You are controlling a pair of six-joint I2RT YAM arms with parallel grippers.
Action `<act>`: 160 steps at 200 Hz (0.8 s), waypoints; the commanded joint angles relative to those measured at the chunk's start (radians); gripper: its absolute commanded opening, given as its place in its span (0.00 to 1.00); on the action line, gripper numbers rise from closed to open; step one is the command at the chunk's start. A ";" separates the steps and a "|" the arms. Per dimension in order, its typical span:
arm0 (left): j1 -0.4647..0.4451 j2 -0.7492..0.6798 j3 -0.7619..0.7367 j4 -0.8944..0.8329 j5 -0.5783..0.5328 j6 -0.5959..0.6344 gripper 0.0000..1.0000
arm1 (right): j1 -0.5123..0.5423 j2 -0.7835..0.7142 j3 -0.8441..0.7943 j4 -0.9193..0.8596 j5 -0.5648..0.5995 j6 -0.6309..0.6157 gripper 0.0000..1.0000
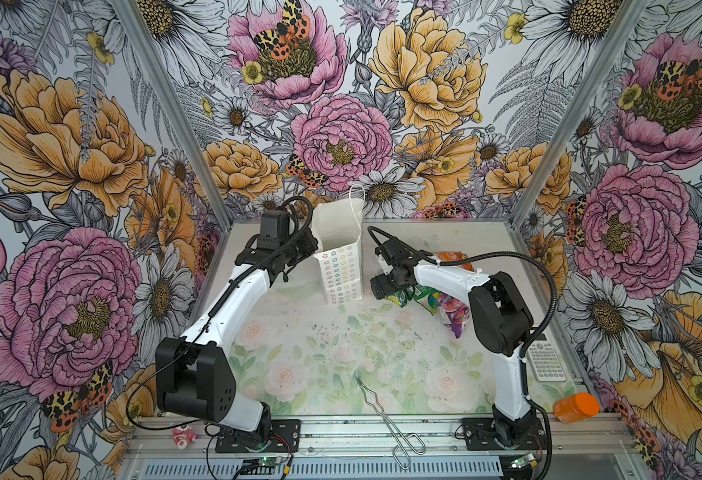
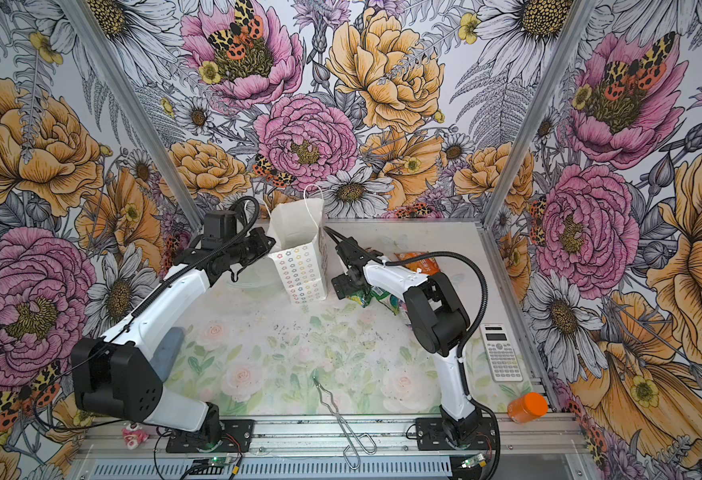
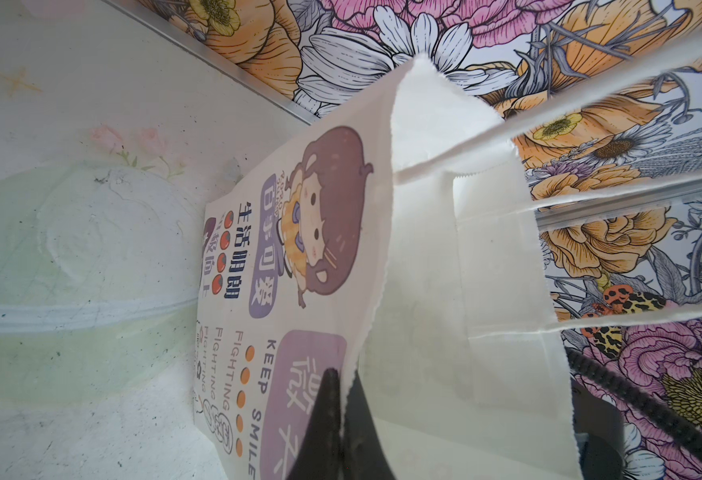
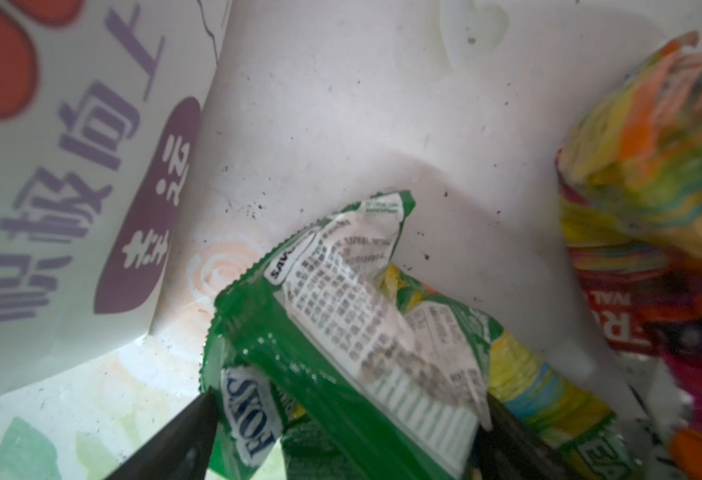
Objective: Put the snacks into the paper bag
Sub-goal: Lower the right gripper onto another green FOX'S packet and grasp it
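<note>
while the left gripper pinches the bag rim, the right gripper straddles a green snack, jaws spread; next it should close, lift, and carry it over the bag.

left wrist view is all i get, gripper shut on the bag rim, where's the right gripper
Observer: Low beside the paper bag. The right gripper straddles a green FOX'S packet, jaws wide on either side of it.
Operator: more snacks out there
Observer: Yes. In a top view a pile of colourful packets lies on the table, to the right of the bag.
Operator: anything in the bag yet
Observer: No packet shows inside in either top view, only white inner walls. The bottom is hidden.
</note>
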 commanded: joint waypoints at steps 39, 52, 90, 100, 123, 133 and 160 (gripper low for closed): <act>0.011 -0.004 -0.017 0.016 0.015 -0.006 0.00 | 0.012 -0.029 -0.108 -0.053 -0.076 0.026 0.94; 0.013 -0.004 -0.016 0.016 0.014 -0.007 0.00 | 0.015 -0.031 -0.118 -0.051 -0.069 0.022 0.94; 0.011 -0.010 -0.017 0.017 0.013 -0.007 0.00 | 0.028 -0.015 -0.129 -0.051 -0.024 0.027 0.93; 0.012 -0.010 -0.017 0.017 0.010 -0.007 0.00 | 0.032 -0.009 -0.129 -0.051 -0.016 0.030 0.93; 0.009 -0.010 -0.017 0.017 0.011 -0.009 0.00 | 0.042 -0.001 -0.128 -0.047 0.017 0.038 0.91; 0.010 -0.010 -0.017 0.016 0.012 -0.009 0.00 | 0.046 -0.001 -0.128 -0.048 0.030 0.040 0.90; 0.009 -0.011 -0.017 0.017 0.010 -0.009 0.00 | 0.054 -0.006 -0.130 -0.046 0.046 0.045 0.85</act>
